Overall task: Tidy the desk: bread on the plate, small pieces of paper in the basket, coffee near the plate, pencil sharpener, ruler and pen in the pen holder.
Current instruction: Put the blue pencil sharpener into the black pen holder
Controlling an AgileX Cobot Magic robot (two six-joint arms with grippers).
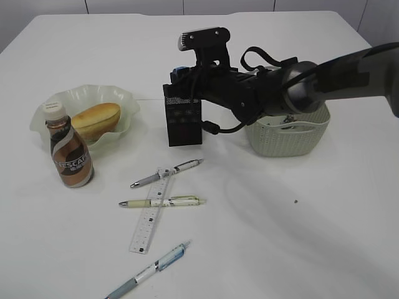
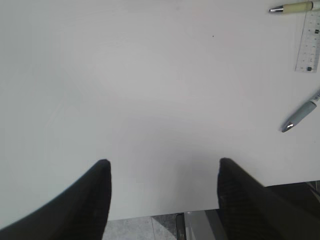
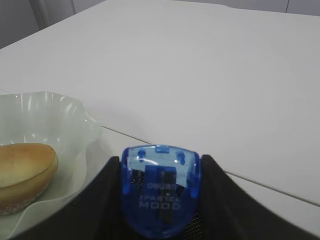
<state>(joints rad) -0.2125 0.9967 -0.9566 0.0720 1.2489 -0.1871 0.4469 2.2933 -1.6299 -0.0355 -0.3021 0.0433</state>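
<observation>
My right gripper (image 1: 179,76) reaches across to the middle and is shut on the blue pencil sharpener (image 1: 179,72), right over the top of the black mesh pen holder (image 1: 184,121). In the right wrist view the sharpener (image 3: 160,195) sits between the jaws (image 3: 160,161). The bread (image 1: 96,119) lies on the pale green plate (image 1: 128,98), with the coffee bottle (image 1: 70,152) beside it. A ruler (image 1: 151,215) and three pens (image 1: 167,173) (image 1: 163,202) (image 1: 149,269) lie in front. My left gripper (image 2: 162,162) is open and empty over the table's front edge.
A pale woven basket (image 1: 288,136) stands right of the pen holder, partly behind my right arm. A tiny dark speck (image 1: 295,201) lies on the table at the right. The left wrist view shows the ruler end (image 2: 309,42) and two pen tips (image 2: 301,114) (image 2: 292,7).
</observation>
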